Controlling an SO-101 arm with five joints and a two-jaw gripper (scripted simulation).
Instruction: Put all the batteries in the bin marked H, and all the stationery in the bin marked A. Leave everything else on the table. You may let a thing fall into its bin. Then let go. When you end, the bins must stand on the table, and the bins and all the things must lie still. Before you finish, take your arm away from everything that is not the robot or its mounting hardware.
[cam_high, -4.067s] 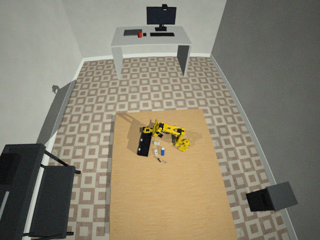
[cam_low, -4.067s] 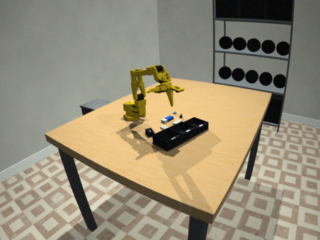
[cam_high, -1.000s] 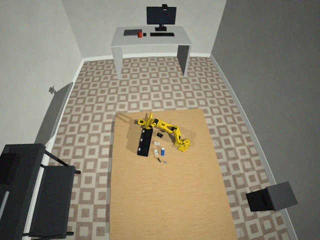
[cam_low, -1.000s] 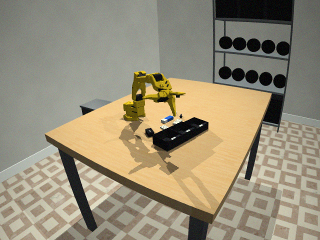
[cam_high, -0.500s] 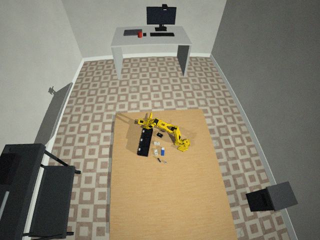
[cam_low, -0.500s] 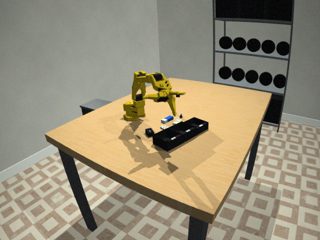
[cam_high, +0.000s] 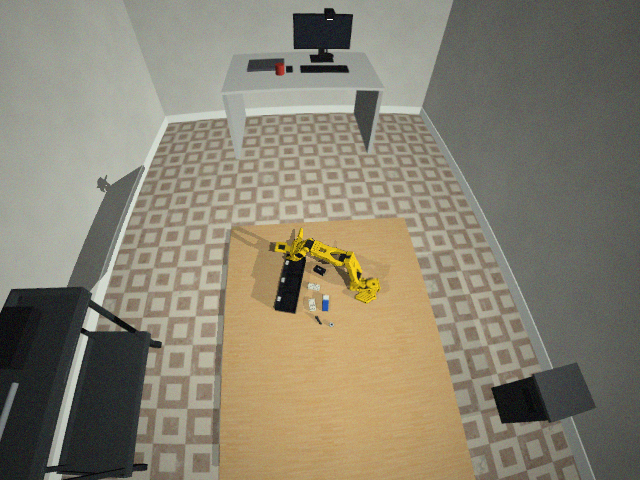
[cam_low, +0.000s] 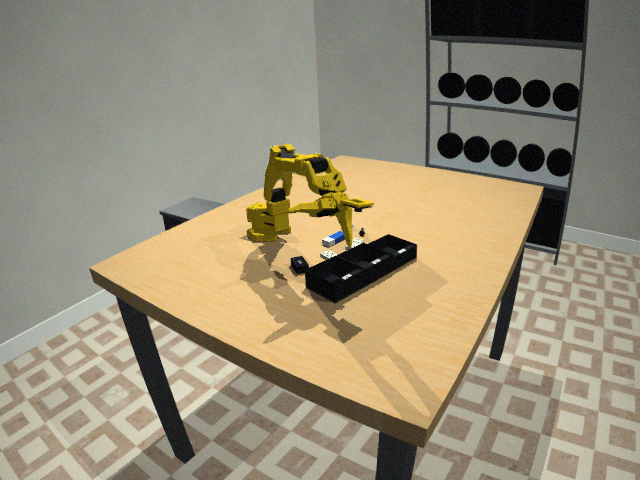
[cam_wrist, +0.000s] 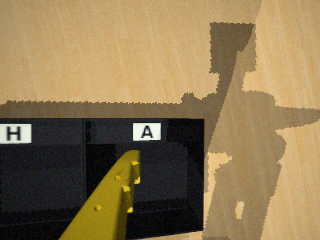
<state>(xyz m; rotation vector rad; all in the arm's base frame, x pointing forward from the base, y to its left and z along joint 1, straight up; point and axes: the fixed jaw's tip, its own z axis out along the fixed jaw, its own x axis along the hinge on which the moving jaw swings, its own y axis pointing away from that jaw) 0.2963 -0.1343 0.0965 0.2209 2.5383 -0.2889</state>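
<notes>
A black row of bins (cam_high: 289, 284) lies on the wooden table, left of the arm's base (cam_high: 367, 291). In the wrist view the end bin is marked A (cam_wrist: 146, 131) and its neighbour is marked H (cam_wrist: 15, 133); both insides are dark. My gripper (cam_high: 295, 246) hangs open and empty above the A end, and one yellow jaw (cam_wrist: 125, 185) shows over bin A. A blue and white eraser (cam_high: 325, 302) and a small black block (cam_high: 319, 269) lie on the table between the bins and the base. They also show in the exterior view: the eraser (cam_low: 333, 238) and the block (cam_low: 298, 263).
Two white dominoes (cam_high: 313, 285) (cam_high: 311, 303) lie beside the bins. Two tiny parts, one dark and one light, lie just past the eraser. The bin row (cam_low: 361, 266) sits toward the table's top left corner in the top view.
</notes>
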